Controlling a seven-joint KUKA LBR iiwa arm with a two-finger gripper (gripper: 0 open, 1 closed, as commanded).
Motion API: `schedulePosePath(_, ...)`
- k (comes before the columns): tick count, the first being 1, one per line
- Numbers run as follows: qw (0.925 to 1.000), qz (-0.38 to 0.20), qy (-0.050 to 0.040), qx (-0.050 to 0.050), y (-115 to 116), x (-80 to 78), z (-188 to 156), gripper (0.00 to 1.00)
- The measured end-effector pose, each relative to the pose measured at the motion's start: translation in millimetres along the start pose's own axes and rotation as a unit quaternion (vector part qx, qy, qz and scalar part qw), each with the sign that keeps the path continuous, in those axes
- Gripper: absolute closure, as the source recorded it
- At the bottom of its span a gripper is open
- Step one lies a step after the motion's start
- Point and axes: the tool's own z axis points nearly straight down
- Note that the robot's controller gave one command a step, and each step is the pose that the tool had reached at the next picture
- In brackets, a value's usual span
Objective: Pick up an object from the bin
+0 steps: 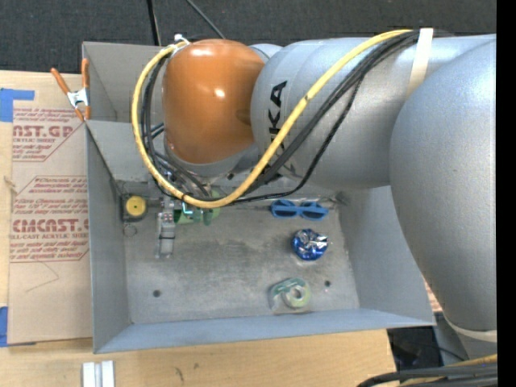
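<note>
Locate the arm (379, 119) reaching into the bin (109, 256) from the right, with its orange cover (210, 103) and looped cables (310, 95) hanging over the rear left part of the floor. The gripper (166, 239) points down below the cover, close to the bare floor near the left wall. You cannot tell how far it is open, or whether it has hold of anything. The nearest thing is a green object just right of the gripper, partly hidden under the cables; a small yellow disc (134, 207) is just left of the gripper near the left wall, apart from it. Note three further things well to the right: blue sunglasses (300, 210) by the rear wall, a blue-and-white ball (310, 244) in front of them, and a pale green ring (290, 293) near the front wall.
</note>
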Motion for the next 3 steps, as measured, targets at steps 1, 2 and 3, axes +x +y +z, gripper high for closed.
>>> schedulePosePath(1,0.9984,0.055,-0.0128,-0.005,-73.8,-45.7,145.8,0.00)
schedulePosePath(2,0.9988,0.049,-0.0053,-0.002,-63.6,-44.8,116.4,0.00)
schedulePosePath(3,0.9934,0.115,-0.0036,-0.001,-83.6,-38.3,118.7,0.00)
